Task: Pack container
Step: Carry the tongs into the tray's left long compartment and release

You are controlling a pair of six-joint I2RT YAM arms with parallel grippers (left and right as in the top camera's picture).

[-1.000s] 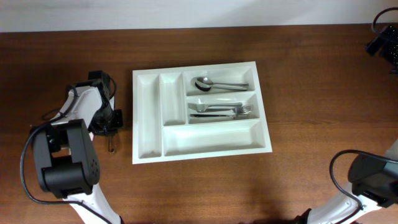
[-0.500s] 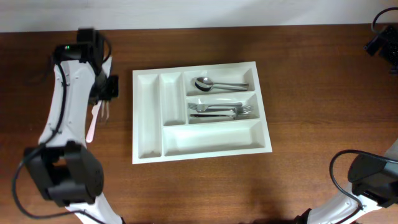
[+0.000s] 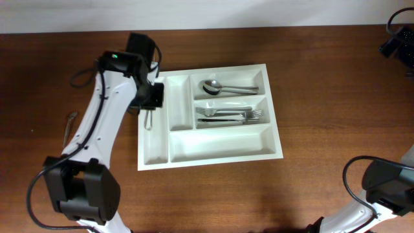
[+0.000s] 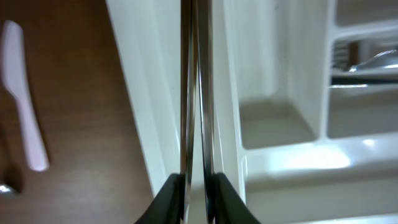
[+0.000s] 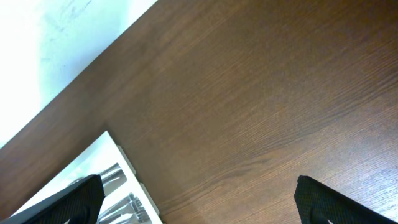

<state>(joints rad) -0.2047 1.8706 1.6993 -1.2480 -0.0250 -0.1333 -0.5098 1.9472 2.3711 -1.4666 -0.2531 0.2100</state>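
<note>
The container (image 3: 218, 143) is a large white cutlery tray in the middle of the table. It holds spoons (image 3: 223, 87) in its top right compartment and forks (image 3: 229, 115) in the one below. My left gripper (image 3: 150, 102) is over the tray's narrow left compartments, shut on thin metal cutlery (image 3: 149, 120). In the left wrist view the fingers (image 4: 196, 182) clamp two thin metal blades (image 4: 196, 81), seen edge-on above the tray wall (image 4: 155, 93). My right gripper (image 5: 199, 199) is open and empty, far to the right of the tray corner (image 5: 93, 163).
A pale pink plastic knife (image 4: 22, 106) lies on the wood left of the tray. A thin grey piece (image 3: 68, 126) lies further left on the table. The white wall runs along the table's far edge.
My left arm rose from the table left of the tray and swung right, carrying the metal cutlery over the tray's left compartments. The right arm has not moved.
</note>
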